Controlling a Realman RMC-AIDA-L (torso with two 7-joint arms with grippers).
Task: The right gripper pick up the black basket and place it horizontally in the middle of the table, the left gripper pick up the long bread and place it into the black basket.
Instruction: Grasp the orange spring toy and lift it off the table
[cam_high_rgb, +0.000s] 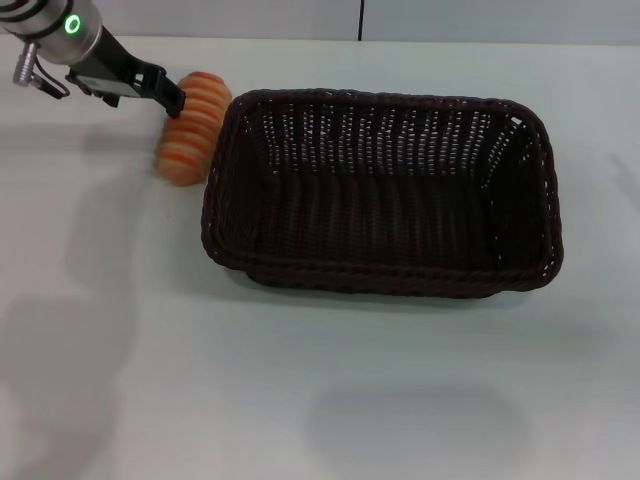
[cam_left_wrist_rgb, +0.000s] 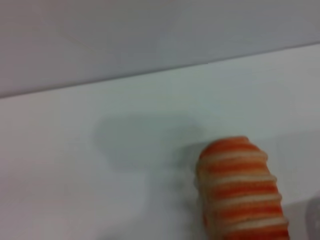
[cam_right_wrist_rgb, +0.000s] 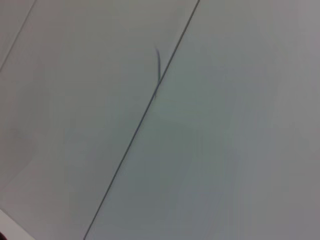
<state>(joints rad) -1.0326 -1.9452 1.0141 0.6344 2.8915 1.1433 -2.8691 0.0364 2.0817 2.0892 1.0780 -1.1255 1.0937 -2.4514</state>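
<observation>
A: Report the position of the black basket (cam_high_rgb: 380, 195).

B: It sits upright on the table (cam_high_rgb: 320, 400), long side running left to right, roughly central and slightly toward the robot's right. The interior is visible down to the woven floor.

A: Location of the long bread (cam_high_rgb: 190, 126)?

B: On the tabletop just beside the basket's left end, near the far left corner of the rim. It lies outside the basket. Whether it touches the wicker cannot be determined. The left wrist view shows its striped top (cam_left_wrist_rgb: 240, 195) resting on the white surface.

A: Left gripper (cam_high_rgb: 172, 100) status?

B: It reaches in from the far left, fingertips at the far end of the bread. The fingers are open, though in the head view the tips merge into one dark shape against the loaf.

A: Right gripper?

B: Not visible in the head view. Its wrist camera shows only pale flat panels crossed by a thin dark seam (cam_right_wrist_rgb: 145, 112).
</observation>
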